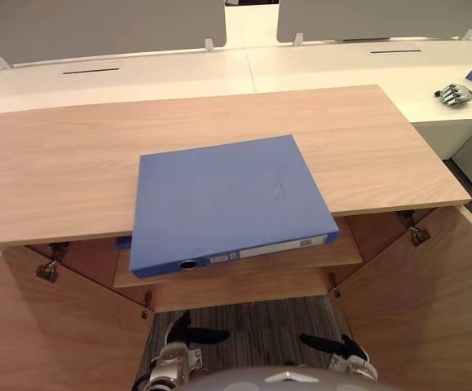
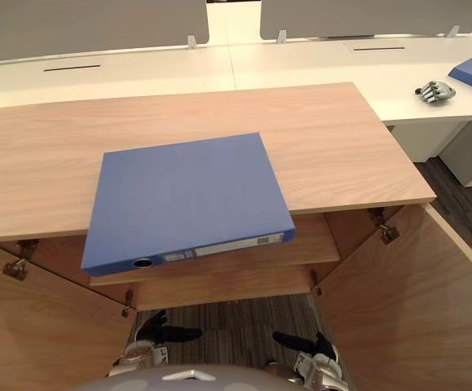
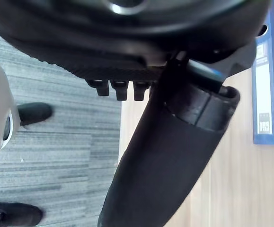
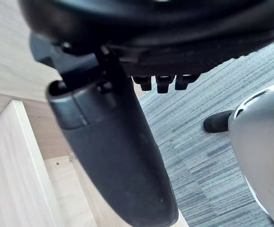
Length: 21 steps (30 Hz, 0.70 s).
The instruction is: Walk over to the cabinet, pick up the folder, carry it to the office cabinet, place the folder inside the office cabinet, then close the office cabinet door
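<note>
We start at the open left door of pale wood [image 1: 24,326]. Beside it our left hand [image 3: 165,165] hangs low over the grey striped carpet [image 1: 252,322], fingers relaxed and loose, holding nothing. Above, the flat blue ring-binder folder [image 1: 227,199] lies on the light wooden cabinet top [image 1: 56,171], its spine overhanging the front edge above the inner wooden shelf [image 1: 260,269]. Our right hand [image 4: 113,156] hangs likewise slack and empty by the open right door [image 1: 415,318]. We judge the walk done and the pick-up not yet begun. Next, both hands should rise to the overhanging spine and clamp the folder from either side.
</note>
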### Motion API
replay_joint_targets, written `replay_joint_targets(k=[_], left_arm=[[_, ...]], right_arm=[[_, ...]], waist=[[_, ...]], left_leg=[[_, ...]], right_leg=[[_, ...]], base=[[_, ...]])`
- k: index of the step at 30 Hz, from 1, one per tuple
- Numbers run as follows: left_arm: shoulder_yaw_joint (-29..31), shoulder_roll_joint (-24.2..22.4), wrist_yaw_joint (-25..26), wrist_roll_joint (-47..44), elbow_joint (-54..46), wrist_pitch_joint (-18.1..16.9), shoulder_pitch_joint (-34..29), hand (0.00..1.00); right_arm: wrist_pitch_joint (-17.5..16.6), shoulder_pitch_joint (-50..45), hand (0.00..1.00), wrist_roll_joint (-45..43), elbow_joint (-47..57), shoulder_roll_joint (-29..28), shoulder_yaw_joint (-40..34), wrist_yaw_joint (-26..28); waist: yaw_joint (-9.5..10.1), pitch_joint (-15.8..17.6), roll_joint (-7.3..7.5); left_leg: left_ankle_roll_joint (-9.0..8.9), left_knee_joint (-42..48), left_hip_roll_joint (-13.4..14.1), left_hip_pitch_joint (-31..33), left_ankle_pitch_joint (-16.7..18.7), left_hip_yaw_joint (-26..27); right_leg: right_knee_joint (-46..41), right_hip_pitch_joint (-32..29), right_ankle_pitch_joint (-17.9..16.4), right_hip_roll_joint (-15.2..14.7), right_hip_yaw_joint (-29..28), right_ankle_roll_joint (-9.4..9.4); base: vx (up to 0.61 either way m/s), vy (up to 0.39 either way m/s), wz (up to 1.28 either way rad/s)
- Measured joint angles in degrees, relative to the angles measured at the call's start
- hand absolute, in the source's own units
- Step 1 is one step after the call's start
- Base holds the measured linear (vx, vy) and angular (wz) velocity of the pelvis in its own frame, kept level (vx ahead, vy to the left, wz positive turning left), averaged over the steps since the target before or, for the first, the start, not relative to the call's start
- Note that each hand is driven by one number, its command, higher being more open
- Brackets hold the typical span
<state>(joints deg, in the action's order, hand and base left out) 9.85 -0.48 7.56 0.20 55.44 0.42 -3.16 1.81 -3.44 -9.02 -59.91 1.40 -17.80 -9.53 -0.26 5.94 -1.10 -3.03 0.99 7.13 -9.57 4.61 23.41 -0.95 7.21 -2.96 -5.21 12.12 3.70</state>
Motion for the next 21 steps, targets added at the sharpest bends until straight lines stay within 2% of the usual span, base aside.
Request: replay_joint_targets(k=[5, 9, 13, 21], left_arm=[[-0.56, 1.25, 2.88, -3.08, -16.79, -0.59, -7.19, 1.0], [-1.74, 3.36, 3.45, -3.1, -27.54, -1.98, -11.99, 1.0], [-3.03, 3.3, 3.5, -3.08, -36.75, -2.46, -15.27, 1.0], [-6.19, 3.4, 3.39, -2.82, -54.59, -4.77, -21.05, 1.0]], right_arm=[[-0.18, -0.08, 1.0, -0.02, 0.11, 0.45, 1.24, -0.73], [-0.3, -0.29, 1.0, 0.0, 0.56, 0.56, 1.68, -0.73], [-0.33, -1.09, 1.0, 0.01, 0.87, 1.08, 3.38, -0.67], [-0.33, -2.26, 1.0, 0.1, 1.81, 1.35, 3.76, -0.58]], waist=[[0.26, 0.09, 0.19], [0.8, 0.15, 0.11], [1.59, 0.3, 0.28], [2.11, 0.34, 0.44]], left_leg=[[1.21, -2.05, -1.27, 0.53, -2.04, -3.63], [1.15, -3.84, -1.67, -0.04, -3.46, -5.12], [1.03, -5.86, -1.99, -1.0, -5.08, -6.67], [1.1, -6.02, -2.32, -2.45, -5.61, -8.77]], right_leg=[[-0.18, -0.16, 0.45, -0.87, 2.04, 0.17], [-1.2, -0.25, 0.52, -1.07, 2.6, 0.09], [-1.99, -0.1, 0.42, -1.24, 3.45, 0.07], [-3.7, 1.24, -0.78, -1.69, 4.32, 0.49]], base=[[-0.09, 0.007, 0.3], [-0.12, 0.01, 0.15], [-0.1, 0.003, 0.14], [-0.04, -0.012, 0.09]])
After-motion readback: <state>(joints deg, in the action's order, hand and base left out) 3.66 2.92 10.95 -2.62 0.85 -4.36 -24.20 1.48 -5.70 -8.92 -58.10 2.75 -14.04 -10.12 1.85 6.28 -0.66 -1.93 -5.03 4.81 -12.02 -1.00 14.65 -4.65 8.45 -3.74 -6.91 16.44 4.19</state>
